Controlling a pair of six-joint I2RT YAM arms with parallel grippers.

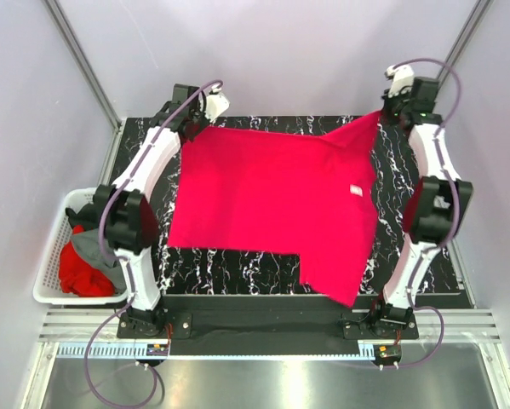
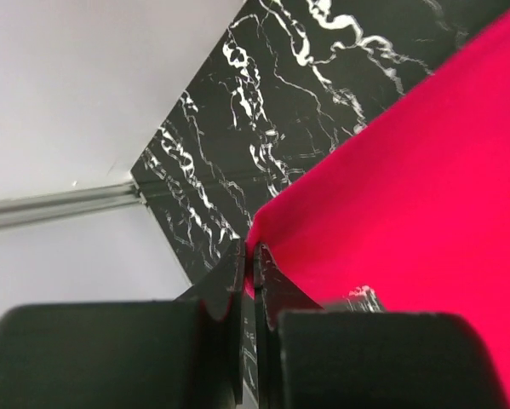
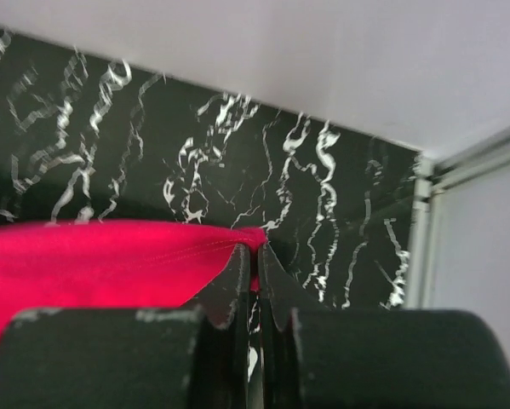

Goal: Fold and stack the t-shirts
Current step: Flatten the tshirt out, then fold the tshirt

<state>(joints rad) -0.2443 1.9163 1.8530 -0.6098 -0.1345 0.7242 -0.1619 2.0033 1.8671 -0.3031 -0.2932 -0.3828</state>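
Note:
A crimson-pink t-shirt (image 1: pixel 272 204) lies spread over the black marbled table (image 1: pixel 237 273), its near right part hanging past the front edge. My left gripper (image 1: pixel 205 115) is shut on the shirt's far left corner (image 2: pixel 256 247) at the back of the table. At the far right my right gripper (image 1: pixel 389 109) is shut on the opposite far corner (image 3: pixel 253 242), which is lifted a little. More t-shirts, red (image 1: pixel 83 271) and grey (image 1: pixel 91 247), lie bunched in a basket at the left.
A white lattice basket (image 1: pixel 48 271) stands off the table's left edge beside my left arm. Grey walls and metal rails (image 1: pixel 83 60) close in the back and sides. Bare marbled table (image 2: pixel 237 145) shows beyond the shirt's far edge.

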